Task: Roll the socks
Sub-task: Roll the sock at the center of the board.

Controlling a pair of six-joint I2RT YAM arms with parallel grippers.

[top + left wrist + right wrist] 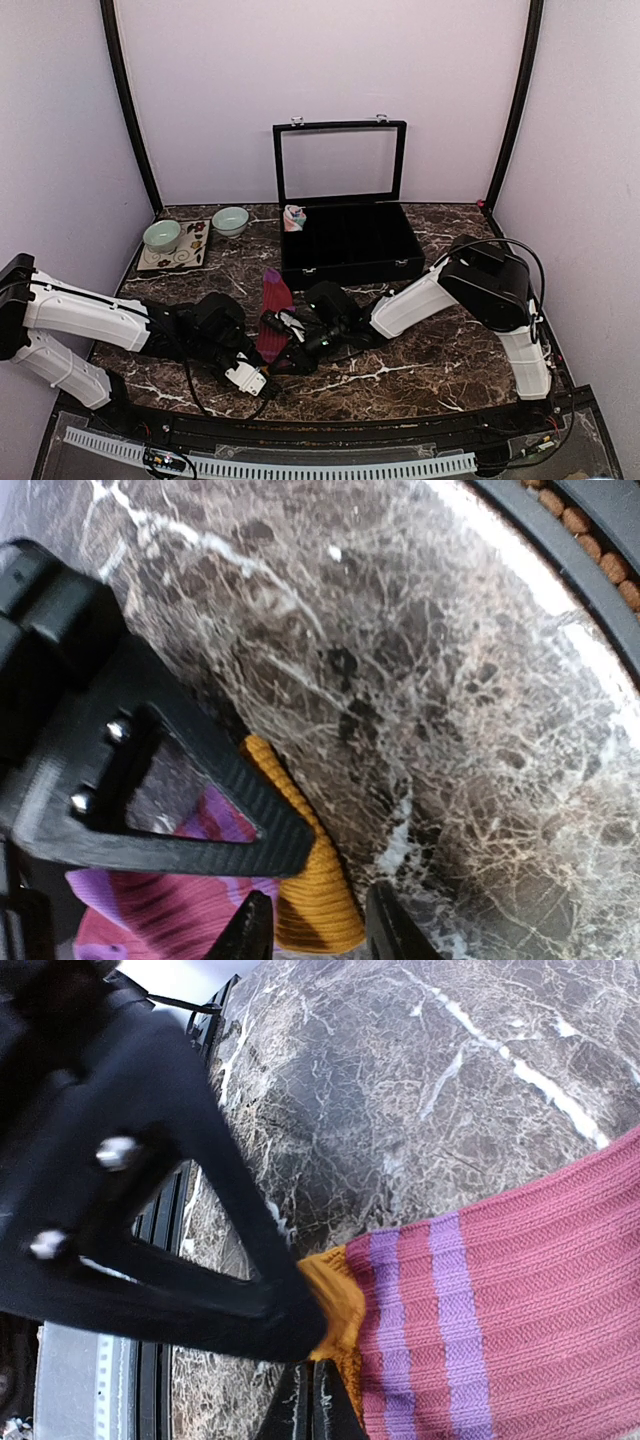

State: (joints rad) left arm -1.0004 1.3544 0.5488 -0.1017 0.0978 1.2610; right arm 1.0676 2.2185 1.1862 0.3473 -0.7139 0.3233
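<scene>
Maroon sock [274, 305] lies flat on the marble table [450, 350] between the two arms, its purple toe [271, 275] pointing toward the black case [350, 245] and its orange cuff [315, 890] toward the near edge. The left gripper [280, 883] has its jaws open around the cuff's edge, with fabric between them. The right gripper [308, 1355] pinches the same cuff from the other side. The salmon-pink sock [294, 217] sits well apart, bunched at the case's far left corner.
</scene>
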